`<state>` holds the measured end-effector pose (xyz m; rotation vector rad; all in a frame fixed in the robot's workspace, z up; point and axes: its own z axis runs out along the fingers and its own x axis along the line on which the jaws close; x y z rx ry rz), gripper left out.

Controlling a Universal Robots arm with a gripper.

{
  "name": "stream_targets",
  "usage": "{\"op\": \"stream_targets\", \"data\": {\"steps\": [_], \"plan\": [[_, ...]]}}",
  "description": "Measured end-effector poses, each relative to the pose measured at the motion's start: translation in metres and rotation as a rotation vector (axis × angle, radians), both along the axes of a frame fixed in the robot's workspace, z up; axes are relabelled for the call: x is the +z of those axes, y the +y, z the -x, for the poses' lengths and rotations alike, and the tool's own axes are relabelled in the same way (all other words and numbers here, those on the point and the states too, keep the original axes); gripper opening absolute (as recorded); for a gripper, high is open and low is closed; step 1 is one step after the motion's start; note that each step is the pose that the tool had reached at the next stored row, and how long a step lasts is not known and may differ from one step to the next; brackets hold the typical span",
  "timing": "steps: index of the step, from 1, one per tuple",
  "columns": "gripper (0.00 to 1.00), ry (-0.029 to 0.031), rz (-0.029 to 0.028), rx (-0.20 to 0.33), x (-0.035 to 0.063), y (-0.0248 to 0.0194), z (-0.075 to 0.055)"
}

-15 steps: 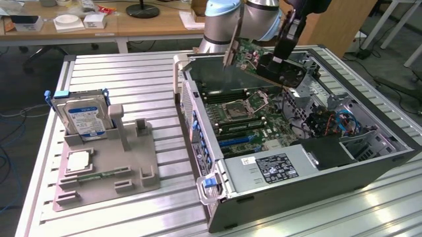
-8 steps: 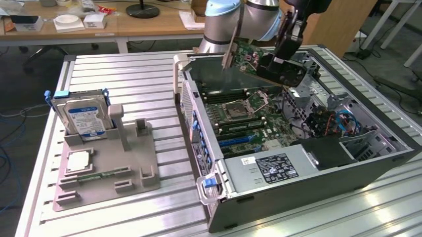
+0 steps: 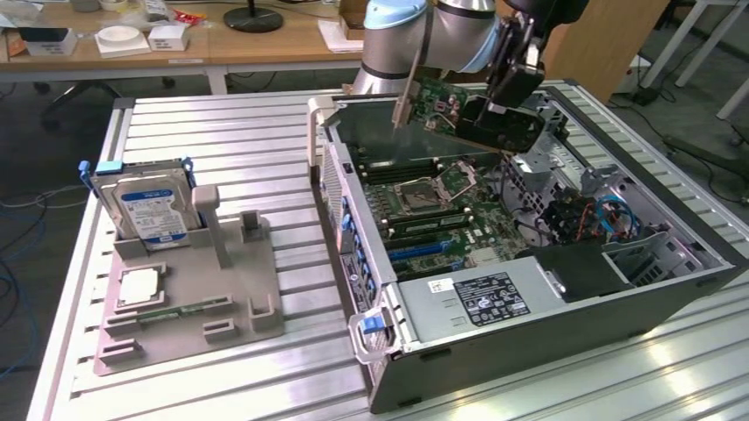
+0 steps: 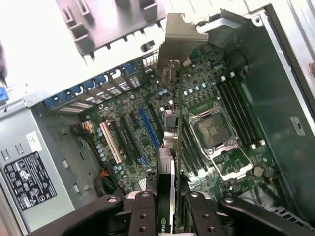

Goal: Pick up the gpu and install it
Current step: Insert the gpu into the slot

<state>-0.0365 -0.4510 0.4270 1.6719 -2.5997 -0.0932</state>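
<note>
My gripper (image 3: 506,98) is shut on the gpu (image 3: 451,112), a dark card with a green board face and a pale metal end strip (image 3: 404,105). It hangs tilted in the air above the open computer case (image 3: 351,202), over the back part of the motherboard (image 3: 427,206). In the wrist view the gpu (image 4: 168,142) is seen edge-on between the black fingers (image 4: 142,214) of the gripper (image 4: 167,212), its metal strip (image 4: 178,37) pointing away. The blue expansion slot (image 4: 147,129) lies on the board just beside the card's line, well below it.
A grey fixture (image 3: 193,289) on the slatted table at the exterior view's left holds a silver hard drive (image 3: 146,209), a processor chip (image 3: 139,286) and a green memory stick (image 3: 181,310). Inside the case are the power supply (image 3: 486,298), cables (image 3: 585,219) and the CPU socket (image 4: 212,129).
</note>
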Motion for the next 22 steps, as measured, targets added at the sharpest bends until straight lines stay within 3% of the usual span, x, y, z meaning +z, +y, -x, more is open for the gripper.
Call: {"op": "stream_targets", "data": {"steps": [11, 13, 15, 22], "plan": [[0.27, -0.0001, 0.0, 0.168, 0.0, 0.0, 0.0], [0.27, 0.0, 0.0, 0.228, 0.0, 0.0, 0.0], [0.27, -0.0001, 0.0, 0.339, 0.0, 0.0, 0.0], [0.27, 0.0, 0.0, 0.458, 0.0, 0.0, 0.0]]}}
